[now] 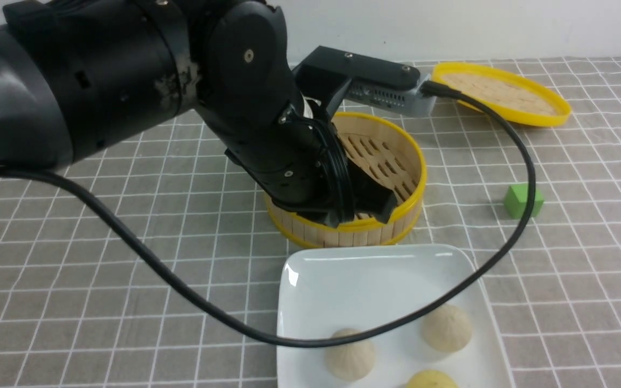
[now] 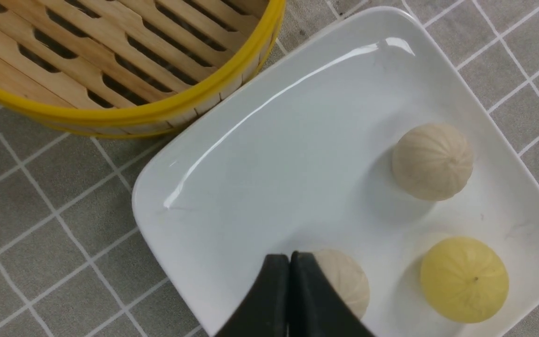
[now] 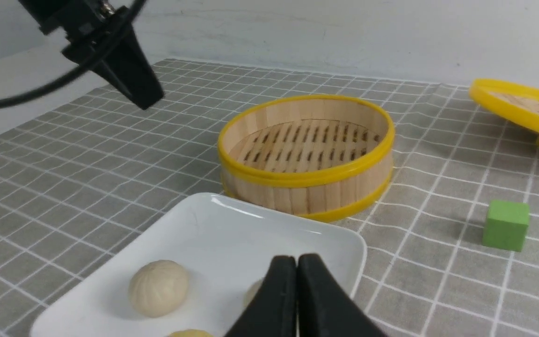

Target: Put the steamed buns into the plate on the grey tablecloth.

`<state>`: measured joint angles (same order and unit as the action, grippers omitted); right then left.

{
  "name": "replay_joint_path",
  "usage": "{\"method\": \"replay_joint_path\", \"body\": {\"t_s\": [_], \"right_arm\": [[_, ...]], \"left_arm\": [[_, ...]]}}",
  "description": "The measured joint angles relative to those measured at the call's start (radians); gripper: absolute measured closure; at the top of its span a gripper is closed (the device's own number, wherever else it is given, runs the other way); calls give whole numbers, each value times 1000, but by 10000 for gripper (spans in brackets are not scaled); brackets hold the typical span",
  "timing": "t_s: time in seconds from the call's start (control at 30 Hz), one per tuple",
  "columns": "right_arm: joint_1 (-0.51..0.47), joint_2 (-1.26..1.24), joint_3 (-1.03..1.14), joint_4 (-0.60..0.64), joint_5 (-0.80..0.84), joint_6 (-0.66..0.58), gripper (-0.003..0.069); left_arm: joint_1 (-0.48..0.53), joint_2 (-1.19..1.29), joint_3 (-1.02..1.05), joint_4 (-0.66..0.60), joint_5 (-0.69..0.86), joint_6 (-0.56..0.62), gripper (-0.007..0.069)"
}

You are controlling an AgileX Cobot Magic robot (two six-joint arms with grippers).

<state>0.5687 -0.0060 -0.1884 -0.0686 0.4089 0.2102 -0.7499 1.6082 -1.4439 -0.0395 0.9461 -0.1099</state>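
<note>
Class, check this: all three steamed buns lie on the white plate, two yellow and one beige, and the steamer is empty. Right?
No: the left wrist view shows two beige buns and one yellow bun. All three do lie on the plate, and the steamer is empty.

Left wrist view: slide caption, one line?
Three steamed buns sit on the white plate beside the empty bamboo steamer; left jaws shut.
</note>
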Motion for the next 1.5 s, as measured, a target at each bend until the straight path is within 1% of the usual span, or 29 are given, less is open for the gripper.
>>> {"method": "replay_joint_path", "body": {"t_s": [0.07, 0.17, 0.2, 0.23, 0.3, 0.33, 0.37, 0.43, 0.47, 0.53, 0.57, 0.6, 0.67, 0.83, 0.87, 0.93, 0.97, 1.03, 1.07, 1.1, 1.13, 1.17, 1.2, 1.23, 1.3, 1.37, 1.43, 1.5], "right_arm": [[-45, -5, 32, 0, -9, 0, 636], [-188, -6, 124, 0, -12, 0, 636], [-227, -6, 146, 0, -11, 0, 636], [-242, -6, 151, 0, -11, 0, 636], [-323, -6, 198, 0, -7, 0, 636], [-335, -6, 201, 0, -6, -1, 636], [-382, -6, 206, -1, -8, -1, 636], [-432, -6, 206, -1, -8, -1, 636], [-437, -6, 206, -1, -8, -1, 636], [-489, -6, 206, -1, -8, -1, 634], [-492, -6, 206, -1, -8, -1, 634], [-516, -6, 206, -2, -8, -1, 632], [-532, -6, 206, -2, -8, 0, 631], [-538, -6, 206, -2, -8, 0, 630], [-538, -6, 206, -2, -8, 0, 630], [-538, -6, 206, -2, -8, 0, 630], [-538, -6, 206, -2, -8, 0, 630], [-538, -6, 206, -2, -8, 0, 630], [-538, -6, 206, -2, -8, 0, 629], [-538, -6, 206, -2, -8, 0, 628], [-538, -6, 206, -2, -8, 0, 628], [-538, -6, 206, -2, -8, 0, 627], [-538, -6, 206, -2, -8, 0, 624], [-538, -6, 206, -2, -8, 0, 624], [-538, -6, 206, -2, -8, 0, 620], [-538, -6, 206, -2, -8, 0, 617], [-538, -6, 206, -2, -8, 0, 614], [-538, -6, 206, -2, -8, 0, 611]], "left_arm": [[0, 0, 0, 1, 0, 0, 606], [0, 0, 0, 10, -2, 0, 606], [0, -1, 0, 11, -4, 0, 606], [0, -1, 0, 11, -4, 0, 606], [0, -6, 0, 18, -7, -5, 606], [0, -6, 0, 18, -7, -5, 606], [0, -18, 0, 31, -7, -14, 606], [0, -44, 0, 49, -7, -20, 606], [0, -48, 0, 49, -7, -20, 606], [0, -111, 0, 99, 3, -32, 606], [0, -123, 0, 109, 5, -34, 606], [0, -171, 0, 151, 30, -39, 609], [0, -225, 0, 199, 63, -43, 609], [0, -377, 19, 306, 205, -90, 609], [0, -384, 26, 315, 213, -95, 609], [0, -465, 75, 343, 236, -129, 609], [0, -526, 132, 357, 236, -164, 609], [0, -617, 239, 365, 199, -226, 609], [0, -652, 289, 366, 158, -253, 609], [0, -709, 383, 367, 87, -306, 611], [0, -709, 383, 367, 73, -313, 611], [0, -747, 451, 367, 0, -354, 611], [0, -799, 554, 367, -126, -419, 611], [0, -810, 578, 367, -143, -438, 611], [0, -865, 694, 367, -317, -549, 608], [0, -894, 758, 367, -422, -625, 607], [0, -912, 801, 368, -484, -682, 605], [0, -916, 825, 385, -497, -704, 603]]}}
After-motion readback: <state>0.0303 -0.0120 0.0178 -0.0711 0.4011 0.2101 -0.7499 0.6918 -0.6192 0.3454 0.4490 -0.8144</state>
